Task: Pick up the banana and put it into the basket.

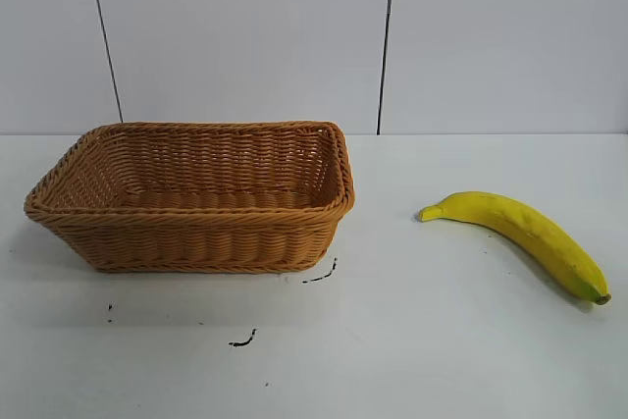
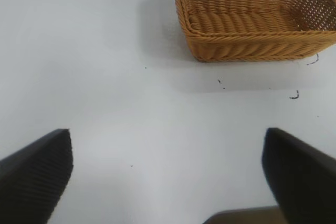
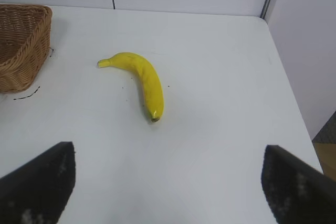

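Note:
The yellow banana [image 1: 520, 235] lies flat on the white table at the right, stem toward the basket; it also shows in the right wrist view [image 3: 143, 81]. The tan woven basket [image 1: 196, 242] stands empty at the left and also shows in the left wrist view [image 2: 252, 38] and at the edge of the right wrist view [image 3: 21, 61]. Neither arm appears in the exterior view. My right gripper [image 3: 168, 182] is open and empty, well short of the banana. My left gripper [image 2: 168, 174] is open and empty, away from the basket.
Small black marks [image 1: 243, 340] dot the table in front of the basket. The table's right edge [image 3: 286, 85] runs well to the right of the banana. A white panelled wall stands behind the table.

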Controlling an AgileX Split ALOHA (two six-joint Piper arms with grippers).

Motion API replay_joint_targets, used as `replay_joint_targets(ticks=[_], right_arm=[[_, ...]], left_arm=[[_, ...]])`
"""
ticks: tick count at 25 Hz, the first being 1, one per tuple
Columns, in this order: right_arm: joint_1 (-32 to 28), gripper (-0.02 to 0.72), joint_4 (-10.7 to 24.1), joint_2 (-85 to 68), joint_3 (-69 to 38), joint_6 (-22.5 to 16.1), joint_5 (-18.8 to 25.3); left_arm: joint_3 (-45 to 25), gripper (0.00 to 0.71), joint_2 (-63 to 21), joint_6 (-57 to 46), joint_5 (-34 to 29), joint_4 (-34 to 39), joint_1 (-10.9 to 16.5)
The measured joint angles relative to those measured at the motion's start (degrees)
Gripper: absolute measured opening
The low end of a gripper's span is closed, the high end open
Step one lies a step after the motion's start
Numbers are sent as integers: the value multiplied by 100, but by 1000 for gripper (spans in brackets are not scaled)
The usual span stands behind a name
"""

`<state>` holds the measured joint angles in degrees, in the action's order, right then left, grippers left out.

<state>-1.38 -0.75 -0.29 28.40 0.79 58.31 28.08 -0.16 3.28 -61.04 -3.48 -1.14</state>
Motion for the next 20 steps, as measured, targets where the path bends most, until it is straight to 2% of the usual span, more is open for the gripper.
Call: replay_joint_targets(ticks=[11,20], right_arm=[[0,689,-19,223,132,0,23],[0,689,-19,3320,1555,25,8]], left_arm=[[0,695,0,0,0,0,0],[0,695,0,0,0,0,0]])
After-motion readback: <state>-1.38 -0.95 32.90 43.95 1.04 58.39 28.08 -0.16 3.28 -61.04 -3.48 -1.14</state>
